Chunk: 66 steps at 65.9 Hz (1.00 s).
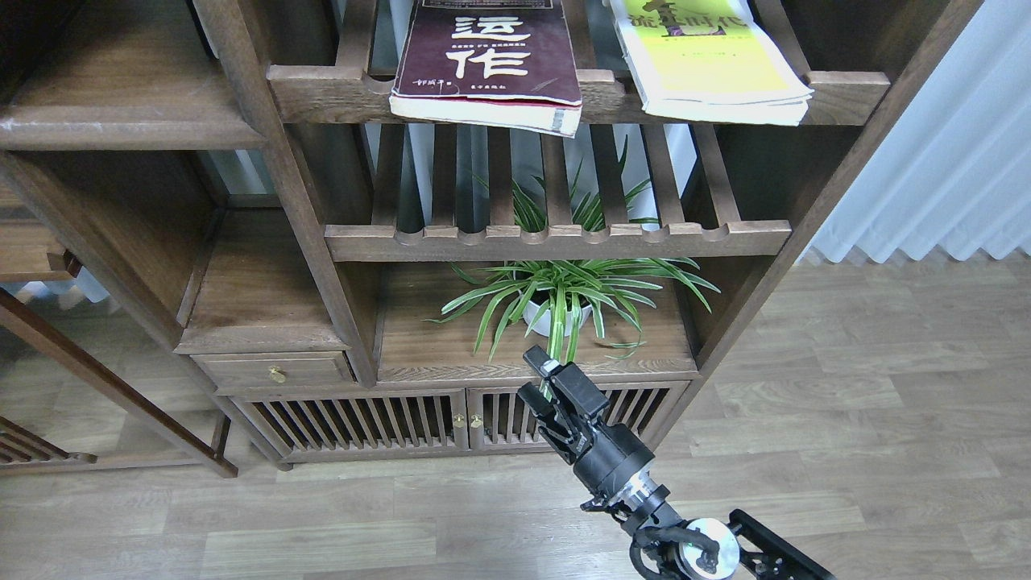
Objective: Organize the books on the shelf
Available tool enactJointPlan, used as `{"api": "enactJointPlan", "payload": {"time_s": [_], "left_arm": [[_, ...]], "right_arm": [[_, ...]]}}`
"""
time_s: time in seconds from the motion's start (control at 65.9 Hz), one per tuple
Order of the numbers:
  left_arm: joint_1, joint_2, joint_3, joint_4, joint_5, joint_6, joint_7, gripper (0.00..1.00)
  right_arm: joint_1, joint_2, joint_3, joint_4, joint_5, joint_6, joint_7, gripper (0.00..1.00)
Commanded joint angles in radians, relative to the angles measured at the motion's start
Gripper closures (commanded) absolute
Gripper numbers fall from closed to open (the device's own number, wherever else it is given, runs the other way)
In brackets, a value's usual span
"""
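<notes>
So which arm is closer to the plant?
The right. Its fingers hang just in front of the plant, low on the shelving. The left arm isn't in view.

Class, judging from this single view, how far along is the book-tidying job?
Nothing looks done: the maroon book and yellow book lie flat on the slatted shelf, overhanging its rail. The right pincer is open, holding nothing. The solid board holds no books; both remain.
</notes>
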Motion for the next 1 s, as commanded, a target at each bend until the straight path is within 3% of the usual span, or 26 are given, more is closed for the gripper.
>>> {"api": "enactJointPlan", "payload": {"time_s": [0.0, 0.121, 0.334, 0.531, 0.561, 0.576, 0.713, 0.986], "left_arm": [[-0.066, -0.01, 0.088, 0.113, -0.02, 0.0, -0.036, 0.95], [-0.099, -0.026, 0.19, 0.189, -0.075, 0.0, -0.072, 0.95], [-0.103, -0.035, 0.347, 0.202, -0.193, 0.0, -0.108, 0.95], [-0.105, -0.069, 0.388, 0.197, -0.21, 0.005, -0.134, 0.95], [-0.105, -0.07, 0.393, 0.197, -0.21, 0.005, -0.145, 0.95], [-0.103, -0.076, 0.41, 0.193, -0.21, 0.005, -0.17, 0.95], [-0.094, -0.075, 0.45, 0.165, -0.211, 0.002, -0.212, 0.95], [-0.017, -0.046, 0.462, 0.087, -0.21, 0.0, -0.217, 0.95]], "right_arm": [[0.0, 0.002, 0.005, 0.0, 0.0, 0.0, 0.0, 0.07], [-0.003, 0.002, 0.005, 0.002, 0.003, 0.0, 0.0, 0.07], [-0.007, -0.004, 0.01, 0.014, 0.024, 0.0, 0.0, 0.07], [-0.007, -0.02, 0.01, 0.025, 0.041, 0.0, 0.0, 0.07], [-0.007, -0.021, 0.01, 0.028, 0.044, 0.0, 0.0, 0.07], [-0.007, -0.023, 0.015, 0.032, 0.049, 0.0, 0.0, 0.07], [-0.01, -0.023, 0.042, 0.037, 0.051, 0.0, 0.0, 0.07], [-0.01, -0.023, 0.073, 0.048, 0.071, 0.0, 0.0, 0.07]]}}
